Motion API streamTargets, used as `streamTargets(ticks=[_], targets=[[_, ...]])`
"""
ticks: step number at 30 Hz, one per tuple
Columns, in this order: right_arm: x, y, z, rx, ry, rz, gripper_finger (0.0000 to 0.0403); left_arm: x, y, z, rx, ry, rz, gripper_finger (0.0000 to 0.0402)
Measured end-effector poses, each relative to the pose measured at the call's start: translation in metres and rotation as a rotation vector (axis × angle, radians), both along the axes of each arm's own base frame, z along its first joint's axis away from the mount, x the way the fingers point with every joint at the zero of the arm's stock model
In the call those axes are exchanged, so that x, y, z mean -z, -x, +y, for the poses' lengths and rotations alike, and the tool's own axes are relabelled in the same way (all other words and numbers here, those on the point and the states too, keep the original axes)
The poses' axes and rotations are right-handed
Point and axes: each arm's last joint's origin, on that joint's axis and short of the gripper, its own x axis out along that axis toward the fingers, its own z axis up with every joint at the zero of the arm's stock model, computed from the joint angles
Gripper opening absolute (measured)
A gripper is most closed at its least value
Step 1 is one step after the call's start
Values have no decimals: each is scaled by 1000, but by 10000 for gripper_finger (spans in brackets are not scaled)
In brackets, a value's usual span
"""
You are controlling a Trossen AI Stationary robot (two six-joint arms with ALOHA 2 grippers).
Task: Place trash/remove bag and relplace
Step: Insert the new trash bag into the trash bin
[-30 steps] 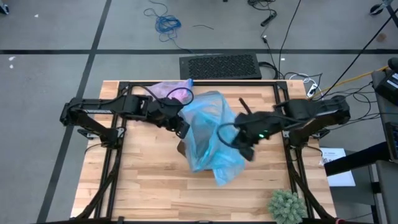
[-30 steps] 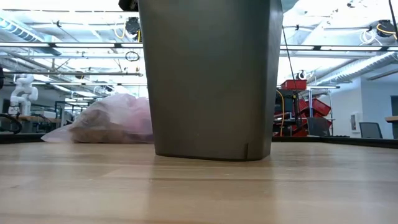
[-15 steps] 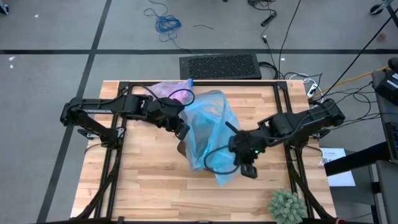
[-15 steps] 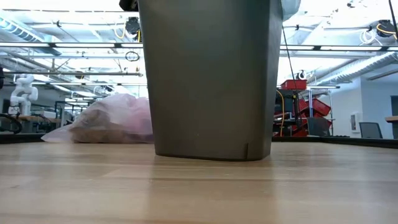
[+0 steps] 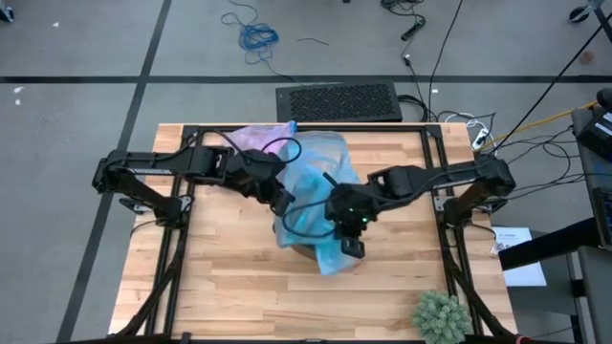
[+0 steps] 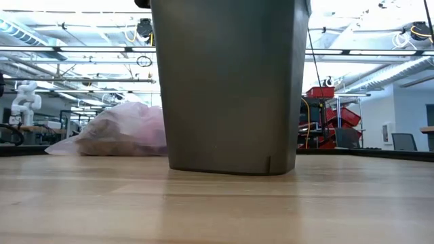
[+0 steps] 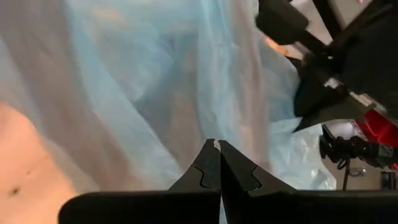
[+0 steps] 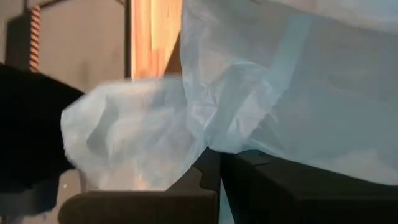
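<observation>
The left fingers (image 5: 283,202) pinch the blue bag (image 5: 320,182) draped over the bin (image 6: 230,85); the right fingers (image 5: 352,250) pinch its other side. The pink bag (image 5: 260,137) (full of trash (image 6: 112,141)) lies at the tabletop's (image 5: 239,287) far edge.

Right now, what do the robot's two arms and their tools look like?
Both arms are dark, jointed and mounted on black frames, with black cables looping off them. The right arm shows a small green light. Each tool, left and right, has two black fingers with notched edges.
</observation>
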Motion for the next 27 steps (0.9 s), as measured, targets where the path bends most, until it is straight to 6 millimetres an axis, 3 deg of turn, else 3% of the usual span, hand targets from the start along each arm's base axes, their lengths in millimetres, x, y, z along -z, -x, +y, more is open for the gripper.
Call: streamTargets(ticks=[8,17,27], targets=[[0,-9,-16,28,-6,-44,0,-7,2,-5,9,18,-57,0],[28,-35,-32,-16,-21,2,0,-22,16,-4,-6,19,-132,0],[34,-38,-42,-7,-26,26,0,-32,28,-3,-13,19,-178,0]])
